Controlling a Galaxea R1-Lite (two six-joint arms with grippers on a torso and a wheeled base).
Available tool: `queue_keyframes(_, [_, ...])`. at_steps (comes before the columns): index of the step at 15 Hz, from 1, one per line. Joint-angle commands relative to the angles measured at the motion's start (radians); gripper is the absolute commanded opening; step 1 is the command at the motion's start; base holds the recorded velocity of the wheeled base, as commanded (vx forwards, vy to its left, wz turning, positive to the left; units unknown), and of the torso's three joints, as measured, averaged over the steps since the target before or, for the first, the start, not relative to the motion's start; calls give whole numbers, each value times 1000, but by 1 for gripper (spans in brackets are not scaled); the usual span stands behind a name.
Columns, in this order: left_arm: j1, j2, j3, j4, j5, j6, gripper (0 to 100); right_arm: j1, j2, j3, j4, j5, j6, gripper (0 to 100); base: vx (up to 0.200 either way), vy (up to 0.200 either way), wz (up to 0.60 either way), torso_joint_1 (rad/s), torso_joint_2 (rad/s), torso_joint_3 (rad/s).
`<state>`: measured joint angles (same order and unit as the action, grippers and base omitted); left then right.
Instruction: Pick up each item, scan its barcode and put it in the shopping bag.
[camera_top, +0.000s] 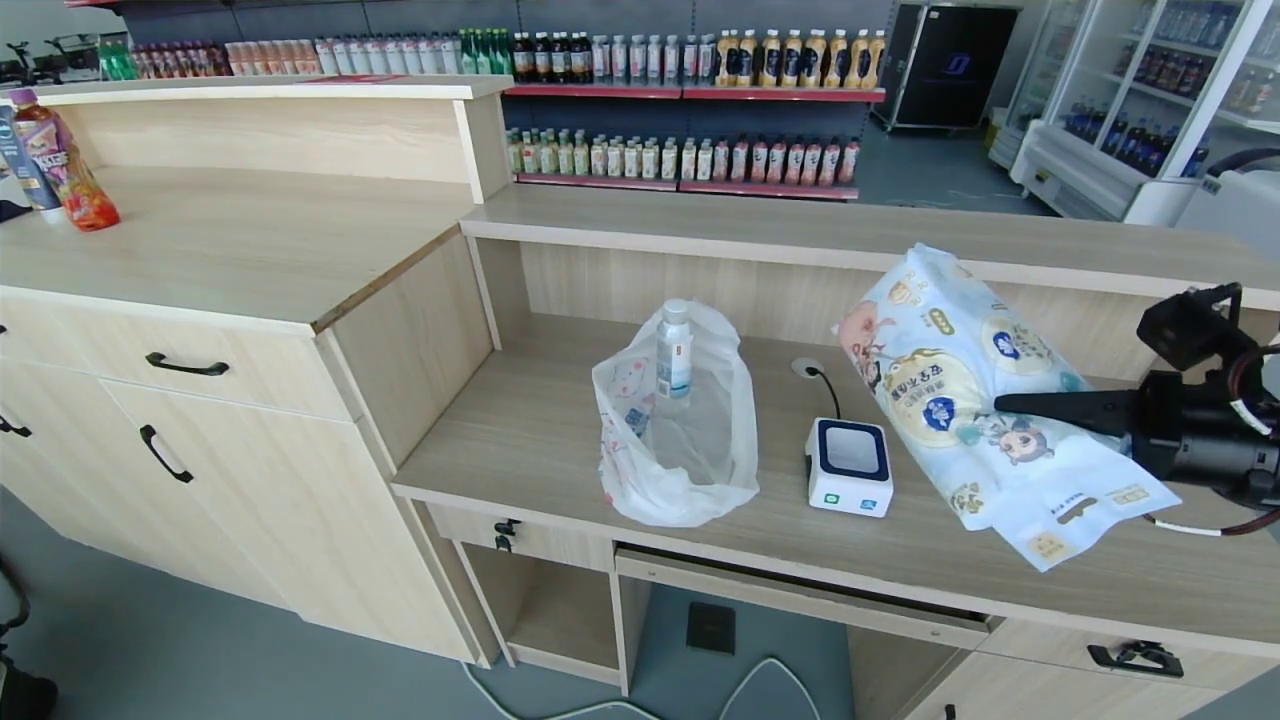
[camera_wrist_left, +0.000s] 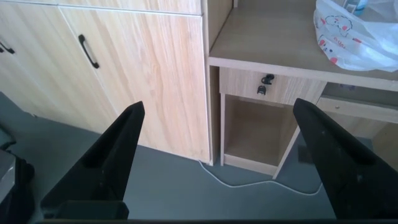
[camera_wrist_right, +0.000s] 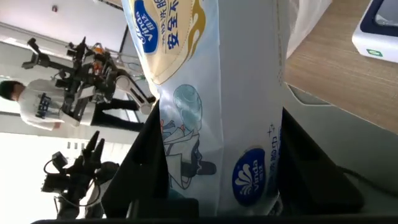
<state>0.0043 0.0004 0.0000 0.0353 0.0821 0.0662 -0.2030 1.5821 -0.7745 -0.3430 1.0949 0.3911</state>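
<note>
R end effector (camera_top: 1003, 403) grips pack (camera_top: 940, 370); bag (camera_top: 640, 470) veils bottle's (camera_top: 676, 350) base.

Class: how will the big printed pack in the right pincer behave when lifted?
Probably floppy: the pack droops past the right pincer toward the counter. Likely light for its bulk, since one pincer holds it.

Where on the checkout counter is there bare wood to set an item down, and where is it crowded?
Free: the lower counter between the cabinet wall and the shopping bag, and the strip before the scanner. The raised left counter is mostly bare. Crowded: from scanner rightward, under the printed pack.
</note>
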Motion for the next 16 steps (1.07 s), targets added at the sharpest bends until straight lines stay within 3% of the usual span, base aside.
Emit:
queue_keyframes(1, [0, 0, 0, 0, 1, 0, 100, -58, 111, -32, 1, 62, -5, 0, 0, 0, 0, 0, 0, 0])
queue_keyframes(5, [0, 0, 0, 0, 1, 0, 100, -116, 228, -106, 2, 140, -3, 0, 0, 0, 0, 0, 0, 0])
queue_keyframes(10, [0, 0, 0, 0, 1, 0, 100, -119, 295, -118, 6, 292, -5, 0, 0, 0, 0, 0, 0, 0])
queue_keyframes(16, [0, 0, 0, 0, 1, 0, 100, -133, 366, -115, 4, 309, -12, 0, 0, 0, 0, 0, 0, 0])
